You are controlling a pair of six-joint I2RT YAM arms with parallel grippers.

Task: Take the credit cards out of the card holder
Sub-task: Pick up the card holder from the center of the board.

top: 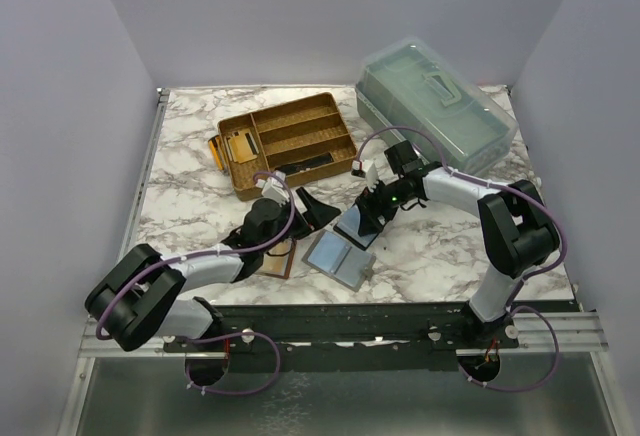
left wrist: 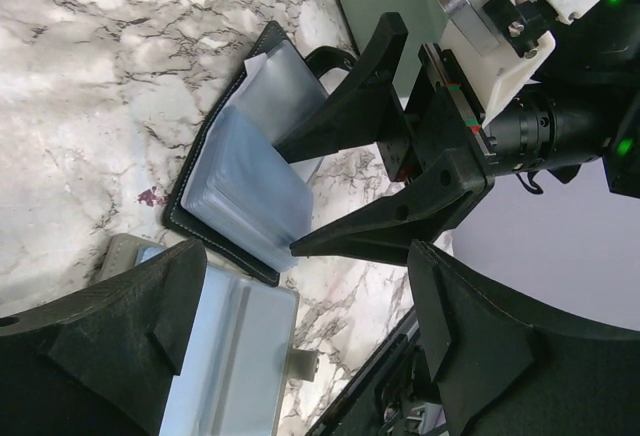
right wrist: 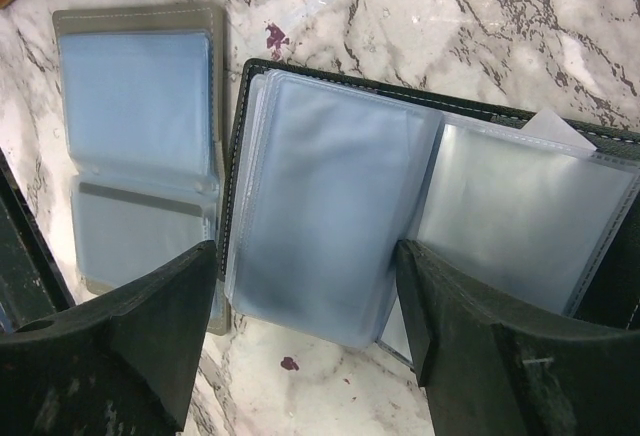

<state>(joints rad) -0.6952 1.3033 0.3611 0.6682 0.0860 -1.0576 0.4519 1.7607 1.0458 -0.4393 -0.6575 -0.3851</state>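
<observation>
Card holder (top: pixel 358 224), black bifold: spread open on marbled desk (top: pixel 190 176), just off centre toward 5 o'clock in top view. Credit cards (right wrist: pixel 320 216), pale grey-blue: lodged in clear pockets, hazy through plastic, one pale corner poking out at 1 o'clock in right wrist view. Right tool (right wrist: pixel 310 351): fingers apart, one at each side of a stack of pockets, clamped on nothing. Left tool (left wrist: pixel 300 356): fingers wide apart, empty, hovering at 9 o'clock of card holder. Grey holder (top: pixel 338 258): open, just beside at 7 o'clock. Brown holder (top: pixel 278 256): 8 o'clock. Woven tray (top: pixel 290 141): 11 o'clock of centre. Clear lidded box (top: pixel 435 106): 1 o'clock.
</observation>
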